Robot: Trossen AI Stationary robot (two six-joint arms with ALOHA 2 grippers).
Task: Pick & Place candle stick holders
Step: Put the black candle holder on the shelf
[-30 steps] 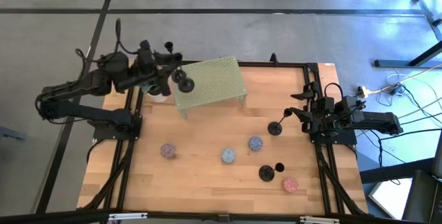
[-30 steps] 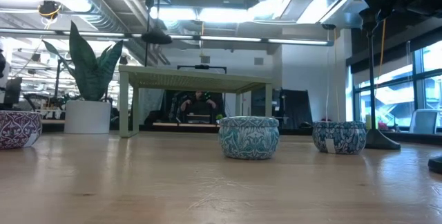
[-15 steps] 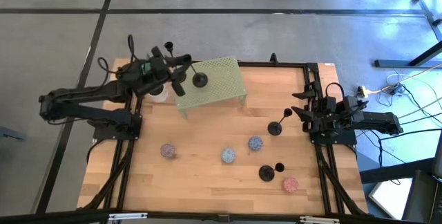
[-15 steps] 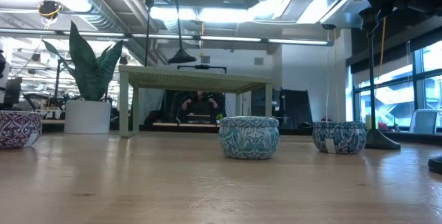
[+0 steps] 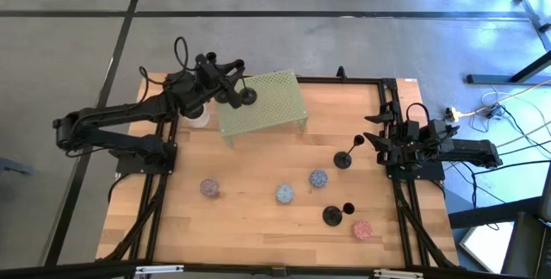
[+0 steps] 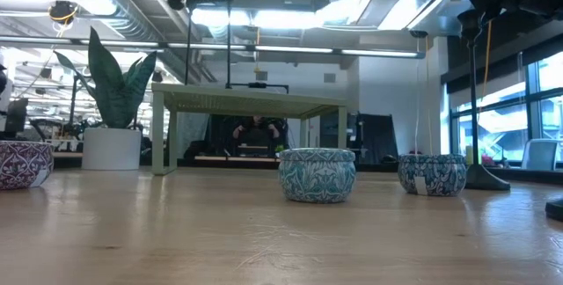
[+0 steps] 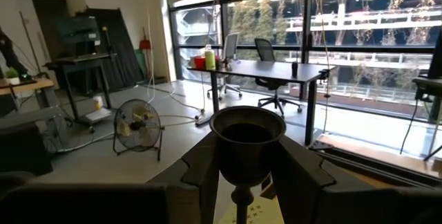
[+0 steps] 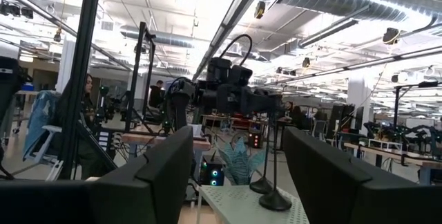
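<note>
On the wooden table (image 5: 258, 227) stands a pale green perforated metal riser shelf (image 5: 271, 107) at the far left, with a potted plant in a white pot (image 6: 110, 127) just left of it. Four small round patterned tins lie across the near half: purple (image 5: 209, 188), teal (image 5: 284, 195), blue (image 5: 318, 177) and red (image 5: 362, 229). A slim black candle stick holder with a round flat base (image 5: 344, 158) stands right of centre, and another one (image 5: 332, 215) stands near the red tin.

The left gripper (image 5: 231, 81) is over the shelf's far left part, its fingers closed on the stem of a third black holder (image 5: 247, 96), whose base sits at the shelf top. A fourth holder (image 8: 257, 182) stands on the shelf beside it. Half a second ago the held holder hung higher; it has come down.

The right gripper (image 5: 372, 139) waits at the table's right edge, fingers partly open.
</note>
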